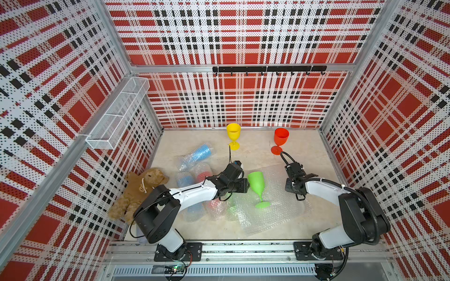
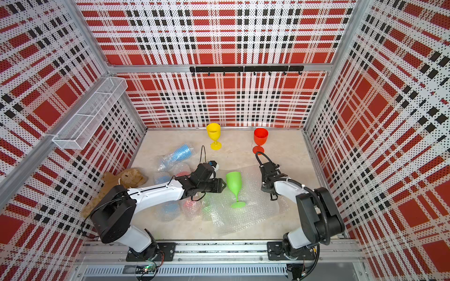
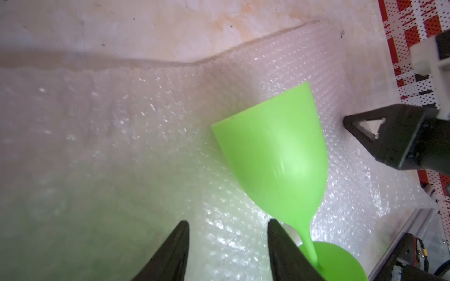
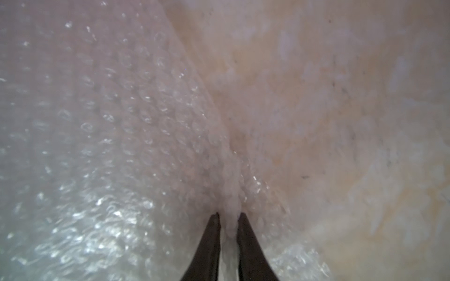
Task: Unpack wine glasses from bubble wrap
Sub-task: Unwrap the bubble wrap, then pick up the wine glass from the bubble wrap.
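Your left pincer [image 3: 228, 221] is spread with nothing between its fingers; the green goblet [image 1: 256, 181] is just beside it, its stem passing outside one finger. That goblet is bare, and its foot rests on the flat bubble wrap sheet [image 1: 277, 202] in the middle of the bench [image 1: 255, 155]. It lies on its side. Your right pincer [image 4: 230, 215] is drawn in narrowly, pinching a bunched fold at that sheet's edge. The yellow goblet [image 1: 233, 132] and red goblet [image 1: 281, 136] stand upright and unwrapped near the back wall. The wrapped bundles [image 1: 199, 153], showing blue and red inside, lie clustered by the left arm, next to the teddy bear [image 1: 141, 189].
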